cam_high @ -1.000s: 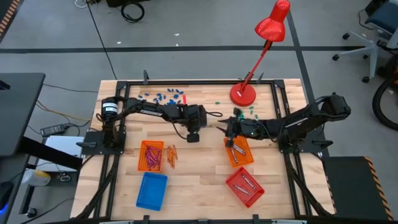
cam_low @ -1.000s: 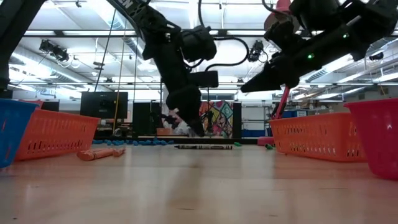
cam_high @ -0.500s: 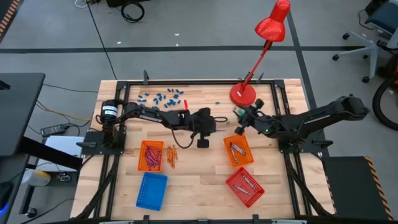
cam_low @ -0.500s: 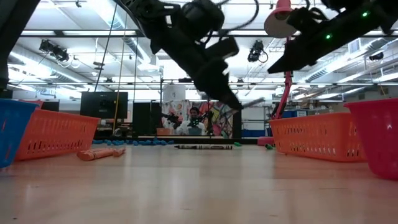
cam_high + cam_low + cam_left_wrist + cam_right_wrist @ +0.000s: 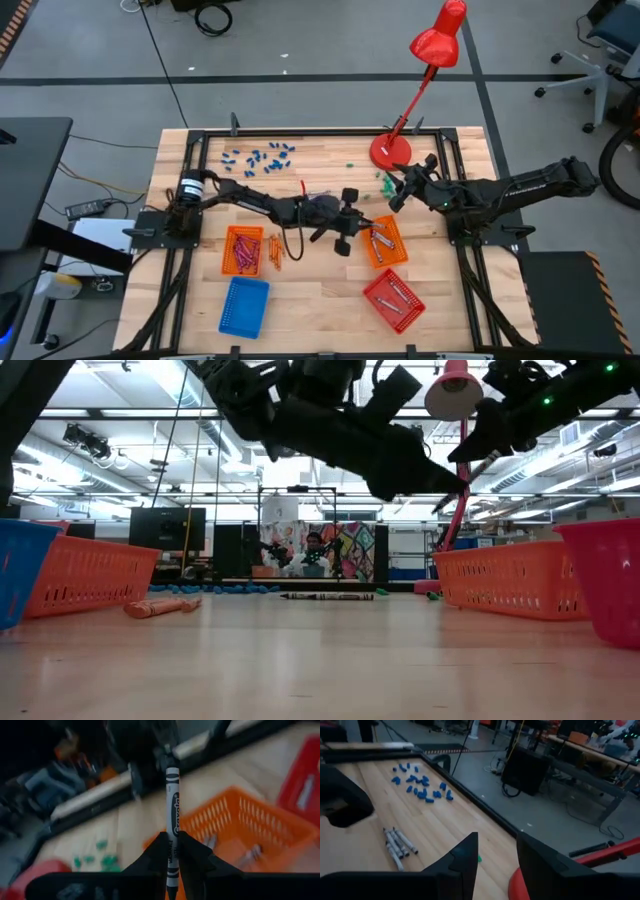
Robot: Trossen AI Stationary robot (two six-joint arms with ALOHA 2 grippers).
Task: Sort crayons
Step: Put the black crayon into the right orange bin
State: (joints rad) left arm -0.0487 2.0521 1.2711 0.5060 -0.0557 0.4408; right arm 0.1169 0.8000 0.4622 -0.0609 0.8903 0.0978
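Pinched between the left gripper's (image 5: 172,851) two dark fingers: one grey crayon (image 5: 171,802) with a black label, standing out straight past the fingertips (seen best in the left wrist view). Held in the air over the middle of the bench (image 5: 320,290), the left gripper (image 5: 362,226) just beside the near orange basket (image 5: 390,256), at that basket's left edge. A few grey crayons (image 5: 378,241) already lying inside that basket.

Spread apart and holding nothing: the right gripper (image 5: 496,851), its two fingers with a clear gap between them. Hanging above the bench's far edge, right gripper (image 5: 394,199) near the base of the red lamp (image 5: 391,152), with small green crayons (image 5: 385,182) scattered just beside it on the wood.

Farther out: a loose bunch of grey crayons (image 5: 397,843) on the bare planks, and a spread of blue crayons (image 5: 258,156) toward the far left corner. A second orange basket (image 5: 231,262) near the left edge, magenta crayons (image 5: 246,250) in it, orange crayons (image 5: 275,246) lying on the bench just beside its right wall. Blue basket (image 5: 245,306) at the near left corner, red basket (image 5: 376,281) toward the near right, grey crayons in the red one too.
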